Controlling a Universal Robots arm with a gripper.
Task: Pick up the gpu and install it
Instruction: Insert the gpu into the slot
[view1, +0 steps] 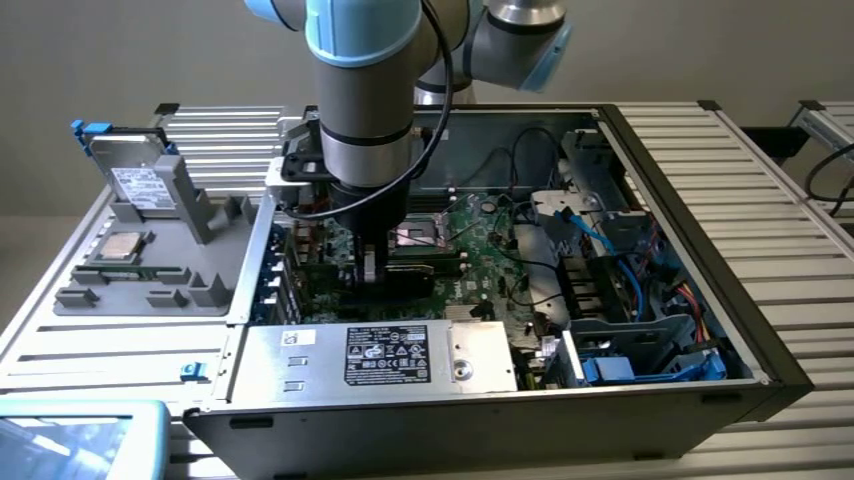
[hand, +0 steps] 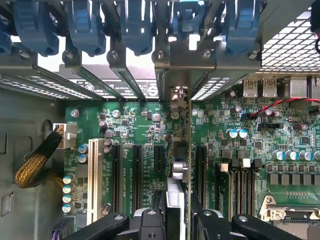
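My gripper (view1: 371, 268) reaches down inside the open computer case (view1: 694, 160), over the green motherboard (view1: 474, 225). In the wrist view the gpu (hand: 181, 150) stands on edge between the two black fingers (hand: 150, 220), running from the gripper (hand: 177, 216) toward the rear bracket openings. The jaws are shut on the card. Its metal bracket end (hand: 175, 97) sits at the case's rear wall. In the exterior view the card shows as a dark slab (view1: 400, 285) under the gripper. I cannot tell whether its edge is seated in a slot.
Blue bracket latches (hand: 85, 25) line the rear wall. Black slots (hand: 116, 175) and a white slot (hand: 93, 180) lie beside the card. A braided cable (hand: 35, 165) is nearby. Outside the case, a grey fixture tray (view1: 200, 270) holds a silver hard drive (view1: 140, 180). The power supply (view1: 400, 355) is in front.
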